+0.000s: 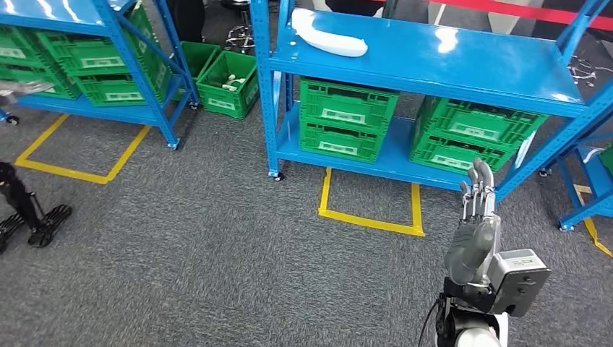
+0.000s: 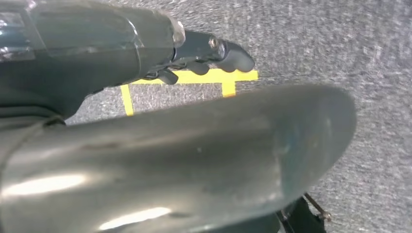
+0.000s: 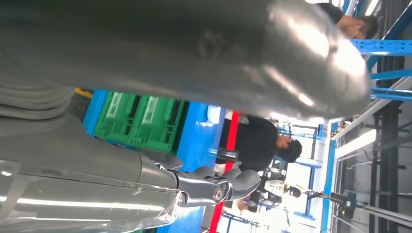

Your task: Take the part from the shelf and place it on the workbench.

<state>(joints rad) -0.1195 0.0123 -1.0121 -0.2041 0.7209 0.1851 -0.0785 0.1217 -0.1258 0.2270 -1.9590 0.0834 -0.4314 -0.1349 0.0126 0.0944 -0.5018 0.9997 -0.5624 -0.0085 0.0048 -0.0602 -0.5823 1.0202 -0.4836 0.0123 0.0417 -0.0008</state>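
Observation:
The part (image 1: 329, 32), a long white curved piece, lies on the top board of the blue shelf (image 1: 463, 65) straight ahead, toward its left end. My right hand (image 1: 477, 217) is raised at the lower right, fingers straight and apart, holding nothing, well short of the shelf and right of the part. In the right wrist view that hand (image 3: 214, 187) points toward the shelf's blue edge (image 3: 197, 131). My left hand (image 2: 209, 53) hangs over grey carpet with nothing in its fingers.
Green crates (image 1: 347, 119) fill the shelf's lower board, seen again as crates (image 3: 141, 119). A second blue shelf (image 1: 94, 65) stands at the left, with crates on the floor (image 1: 228, 83). Yellow tape (image 1: 369, 217) marks the carpet. A black stand (image 1: 29, 213) is at far left. A person (image 3: 265, 145) stands behind.

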